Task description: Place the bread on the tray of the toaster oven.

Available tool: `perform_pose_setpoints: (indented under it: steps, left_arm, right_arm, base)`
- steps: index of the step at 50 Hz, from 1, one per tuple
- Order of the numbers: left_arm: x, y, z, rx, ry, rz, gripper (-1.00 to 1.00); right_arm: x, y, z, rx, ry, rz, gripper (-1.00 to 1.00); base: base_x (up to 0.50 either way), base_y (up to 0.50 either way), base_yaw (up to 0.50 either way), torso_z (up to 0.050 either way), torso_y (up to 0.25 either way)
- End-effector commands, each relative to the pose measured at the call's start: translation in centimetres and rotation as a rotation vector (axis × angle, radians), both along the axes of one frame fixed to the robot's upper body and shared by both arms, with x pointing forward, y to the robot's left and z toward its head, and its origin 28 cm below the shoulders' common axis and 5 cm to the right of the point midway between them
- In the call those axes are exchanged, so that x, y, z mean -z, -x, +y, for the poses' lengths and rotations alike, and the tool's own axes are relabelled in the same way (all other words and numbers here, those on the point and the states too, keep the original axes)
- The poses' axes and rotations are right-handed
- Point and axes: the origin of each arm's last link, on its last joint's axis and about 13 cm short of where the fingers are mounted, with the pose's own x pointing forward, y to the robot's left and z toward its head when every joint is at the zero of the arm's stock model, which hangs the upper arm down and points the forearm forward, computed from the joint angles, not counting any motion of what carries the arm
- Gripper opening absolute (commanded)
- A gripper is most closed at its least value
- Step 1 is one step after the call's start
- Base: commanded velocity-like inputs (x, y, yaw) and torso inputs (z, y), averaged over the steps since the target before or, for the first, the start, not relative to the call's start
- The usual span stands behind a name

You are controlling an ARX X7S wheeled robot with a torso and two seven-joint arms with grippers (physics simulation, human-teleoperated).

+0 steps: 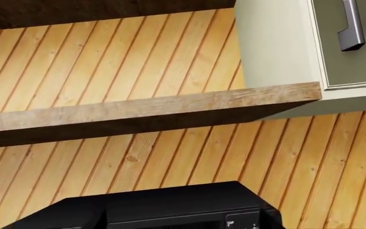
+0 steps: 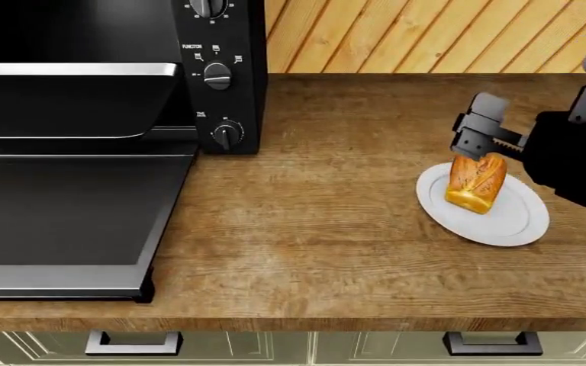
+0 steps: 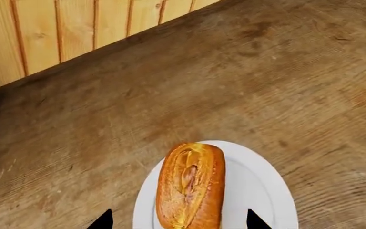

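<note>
While the right gripper [image 2: 473, 146] hovers at the right of the head view, its fingers [image 3: 254, 221] stand released, straddling the bread [image 2: 476, 182] on the white plate [image 2: 512, 221]. Risk: an off-centre closure could roll the rounded, glossy loaf off the smooth plate onto the grained wooden counter [image 2: 323, 221]. At upper left, the shallow dark metal tray [image 2: 59, 107] projects from the boxy black toaster oven [image 2: 222, 46]. Left gripper: not visible.
</note>
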Motion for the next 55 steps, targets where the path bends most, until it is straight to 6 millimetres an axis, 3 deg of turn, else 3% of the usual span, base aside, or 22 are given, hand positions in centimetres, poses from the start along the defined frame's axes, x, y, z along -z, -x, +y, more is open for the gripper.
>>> perform_pose_setpoints:
  steps: [1,4,10,31,43,55]
  left_arm:
    - [0.9,-0.1,0.5,-0.004,0.017,0.008,1.0]
    - [1.0,-0.1,0.6,-0.007,0.019,0.008,1.0]
    - [1.2,-0.2,0.6,-0.006,0.021,0.01,1.0]
    - [2.0,-0.3,1.0,-0.016,0.031,0.025,1.0]
    - [2.3,-0.3,1.3,-0.022,0.038,0.028,1.0]
    - [2.6,-0.3,1.2,-0.015,0.035,0.027,1.0]
  right_arm:
    - [0.8,-1.2,0.8,0.074,0.04,0.003,1.0]
    - [1.2,-1.7,1.4,0.1,0.055,0.116,1.0]
    - [1.0,-2.2,1.7,0.131,0.025,0.145,1.0]
    - [2.1,-5.2,3.0,0.123,0.017,0.142,1.0]
    - [4.2,-6.5,3.5,0.198,0.092,0.2,1.0]
    - [5.9,-7.1,5.0,0.068,0.119,0.286,1.0]
  base:
    - [0.0,0.0,0.0,0.0,0.0]
    - [0.0,0.0,0.0,0.0,0.0]
    - [0.0,0.0,0.0,0.0,0.0]
    - [0.0,0.0,0.0,0.0,0.0]
    - [0.0,0.0,0.0,0.0,0.0]
    - [0.0,0.0,0.0,0.0,0.0]
